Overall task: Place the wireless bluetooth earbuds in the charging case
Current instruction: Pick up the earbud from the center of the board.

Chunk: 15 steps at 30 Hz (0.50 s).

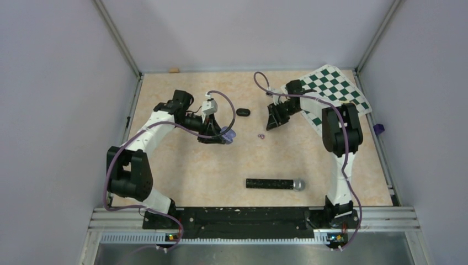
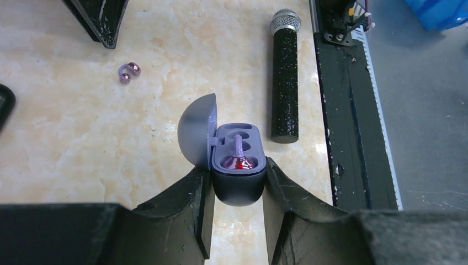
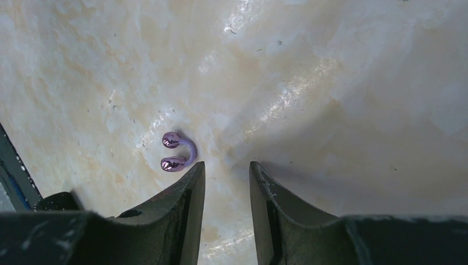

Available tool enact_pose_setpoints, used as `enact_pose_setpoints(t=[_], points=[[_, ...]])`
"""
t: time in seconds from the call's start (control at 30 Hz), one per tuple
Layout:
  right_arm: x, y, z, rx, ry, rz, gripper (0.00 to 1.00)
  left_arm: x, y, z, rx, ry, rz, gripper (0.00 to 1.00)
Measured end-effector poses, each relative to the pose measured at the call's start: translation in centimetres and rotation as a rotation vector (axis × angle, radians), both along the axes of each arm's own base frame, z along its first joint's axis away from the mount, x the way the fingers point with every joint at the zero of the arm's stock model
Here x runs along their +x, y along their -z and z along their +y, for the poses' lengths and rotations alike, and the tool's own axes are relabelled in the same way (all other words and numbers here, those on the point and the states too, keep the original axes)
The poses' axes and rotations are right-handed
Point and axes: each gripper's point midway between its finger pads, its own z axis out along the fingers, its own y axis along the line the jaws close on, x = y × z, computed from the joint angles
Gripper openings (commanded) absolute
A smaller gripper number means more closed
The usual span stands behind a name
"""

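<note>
Your left claw (image 2: 237, 170) squeezes the charging case (image 2: 238, 193) low on its sides, and the lid (image 2: 196, 130) stands up so you can see in. One earbud (image 2: 237, 161) sits inside the case. The other earbud (image 3: 177, 152) lies on the desk (image 3: 331, 83), well apart from the case. Your right claw (image 3: 226, 165) has its fingers apart with nothing between them. It hangs just beside that bud, but the bud is outside the fingers, not between them. The bud is tiny and looks very light. It is a shiny little hook with a ball on each end, so I think it will be slippery and may pop away if you pinch hard. Get it in the middle of the fingers first. Then pinch softly across the curved part.
</note>
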Motion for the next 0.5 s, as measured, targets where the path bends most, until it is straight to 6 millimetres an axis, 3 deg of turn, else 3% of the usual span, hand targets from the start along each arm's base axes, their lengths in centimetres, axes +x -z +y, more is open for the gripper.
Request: enact_pose_setpoints(t=[0.5], points=[[-1.2, 0.2, 0.6, 0.031, -0.033, 0.045, 0.28, -0.1, 0.2, 0.0, 0.003, -0.001, 0.004, 0.0]])
